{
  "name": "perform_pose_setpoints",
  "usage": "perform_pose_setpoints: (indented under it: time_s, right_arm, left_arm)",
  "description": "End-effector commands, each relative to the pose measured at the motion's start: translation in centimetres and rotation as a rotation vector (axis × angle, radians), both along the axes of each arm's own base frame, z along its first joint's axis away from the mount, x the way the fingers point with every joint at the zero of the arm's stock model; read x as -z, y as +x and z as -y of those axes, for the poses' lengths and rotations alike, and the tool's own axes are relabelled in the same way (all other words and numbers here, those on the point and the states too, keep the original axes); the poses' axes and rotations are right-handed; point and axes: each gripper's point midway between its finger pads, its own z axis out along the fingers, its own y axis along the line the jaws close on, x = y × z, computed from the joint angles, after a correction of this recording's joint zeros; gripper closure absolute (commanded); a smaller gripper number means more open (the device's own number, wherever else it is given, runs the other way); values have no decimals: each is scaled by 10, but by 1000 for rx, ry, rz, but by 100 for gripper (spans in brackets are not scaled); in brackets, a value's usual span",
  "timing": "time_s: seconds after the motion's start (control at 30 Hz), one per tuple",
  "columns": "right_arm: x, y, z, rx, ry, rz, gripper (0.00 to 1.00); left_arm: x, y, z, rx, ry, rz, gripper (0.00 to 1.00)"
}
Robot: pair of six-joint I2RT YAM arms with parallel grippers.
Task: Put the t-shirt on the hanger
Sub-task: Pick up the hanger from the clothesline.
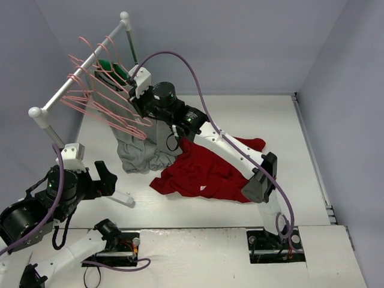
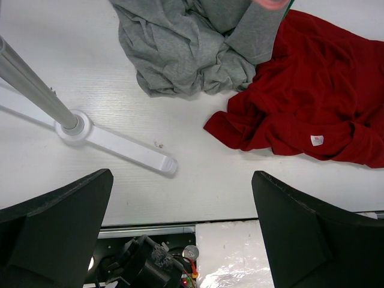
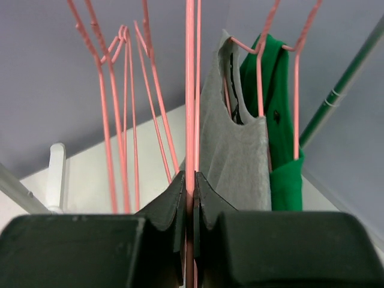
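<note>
The right wrist view alone shows the grip. The right gripper (image 3: 191, 186) is clenched, its two dark fingers pressed together on a thin wire of a pink hanger (image 3: 189, 90) that runs straight up the frame from between them. More pink hangers fan out to the left of it. To the right hang a grey t-shirt (image 3: 237, 150) and a green garment (image 3: 282, 120), each on a hanger of its own. The top view does not show which wire is pinched. It does show where this happens: at the clothes rack (image 1: 84, 66), where the hangers hook over the rail and their triangles slope down and away from it toward the right arm's wrist. The grey shirt drops from the rail and bunches on the table at the rack's right side. Touching that grey heap, on the side away from the rack, the dark red t-shirt (image 1: 198, 171) lies crumpled on the table, on no hanger. Its long axis runs from a low near corner up to a sleeve farther from the rack. The left wrist and top views show the small white label on the shirt's near edge (image 2: 317, 140) and the rack's white foot (image 2: 114, 141). The left gripper (image 2: 180, 177) hangs released above that foot, jaws wide, grasping nothing.
</note>
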Motion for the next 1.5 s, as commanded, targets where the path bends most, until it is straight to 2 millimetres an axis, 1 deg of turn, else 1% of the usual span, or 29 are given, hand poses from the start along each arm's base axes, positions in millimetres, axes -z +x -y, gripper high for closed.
perform_pose_setpoints:
  time_s: [0.0, 0.03, 0.07, 0.13, 0.17, 0.23, 0.27, 0.3, 0.33, 0.43, 0.5, 0.53, 0.6, 0.63, 0.67, 0.7, 0.73, 0.8, 0.87, 0.9, 1.0, 1.07, 1.1, 1.13, 1.17, 1.3, 1.37, 1.43, 1.47]
  right_arm:
    - [-67, -11, 31, 55, 117, 101, 100]
    - [-54, -11, 33, 61, 94, 84, 100]
    - [-49, -13, 36, 65, 83, 74, 100]
    - [-50, -18, 47, 76, 79, 69, 100]
    - [-44, -22, 52, 76, 68, 59, 100]
    - [-26, -29, 61, 76, 34, 30, 100]
    - [-30, -35, 68, 75, 40, 29, 100]
    - [-24, -38, 70, 72, 30, 22, 100]
    - [-34, -48, 78, 63, 43, 29, 100]
    - [-40, -75, 100, 47, 57, 23, 100]
    - [-42, -85, 113, 48, 70, 16, 100]
    - [-42, -94, 124, 46, 75, 12, 100]
    - [-39, -102, 138, 61, 80, -1, 100]
    - [-36, -107, 150, 75, 81, -11, 100]
    - [-41, -112, 159, 82, 96, -6, 100]
    - [-33, -115, 166, 92, 84, -18, 100]
    - [-31, -120, 179, 110, 88, -24, 100]
    - [-20, -127, 202, 158, 86, -41, 100]
    - [-6, -128, 226, 234, 76, -61, 100]
    - [-6, -128, 242, 283, 79, -59, 100]
    - [8, -129, 280, 413, 84, -81, 100]
    - [20, -131, 302, 486, 84, -98, 100]
    - [25, -134, 308, 497, 82, -107, 100]
    - [31, -135, 322, 542, 89, -112, 100]
    - [40, -134, 330, 580, 77, -124, 100]
    - [60, -144, 373, 708, 111, -171, 100]
    - [71, -148, 385, 746, 110, -192, 100]
    - [76, -152, 396, 775, 131, -206, 100]
    - [81, -153, 398, 784, 140, -218, 100]
  left_arm:
    - [-4, 9, 5, 2, 22, 1, 3]
    - [-4, 9, 5, 1, 24, 0, 3]
    - [-3, 10, 5, 1, 26, -1, 3]
    - [-3, 11, 6, 3, 32, -5, 3]
    - [-3, 11, 6, 6, 36, -8, 3]
    - [-4, 13, 9, 15, 45, -14, 3]
    - [-5, 14, 9, 19, 51, -15, 3]
    - [-6, 15, 10, 19, 51, -15, 3]
    - [-7, 16, 10, 23, 54, -13, 3]
    - [-12, 19, 13, 34, 68, -13, 3]
    - [-12, 22, 16, 44, 83, -22, 3]
    - [-12, 23, 17, 54, 92, -25, 3]
    - [-14, 28, 23, 70, 102, -38, 3]
    - [-17, 29, 25, 76, 102, -35, 3]
    - [-18, 31, 27, 81, 107, -41, 3]
    - [-20, 33, 30, 86, 106, -41, 3]
    - [-22, 36, 35, 99, 107, -48, 3]
    - [-29, 43, 47, 131, 89, -41, 3]
    - [-31, 52, 65, 174, 70, -49, 3]
    - [-32, 56, 75, 207, 50, -51, 3]
    - [-26, 70, 109, 289, 15, -94, 3]
    - [-13, 83, 132, 323, 8, -150, 3]
    - [-13, 85, 138, 339, -9, -151, 3]
    - [-4, 91, 149, 353, -6, -182, 3]
    - [3, 96, 157, 362, -6, -203, 3]
    - [37, 116, 193, 372, 14, -286, 3]
    - [53, 120, 204, 373, 24, -322, 3]
    - [70, 117, 218, 383, 39, -363, 4]
    - [84, 115, 224, 384, 57, -394, 6]
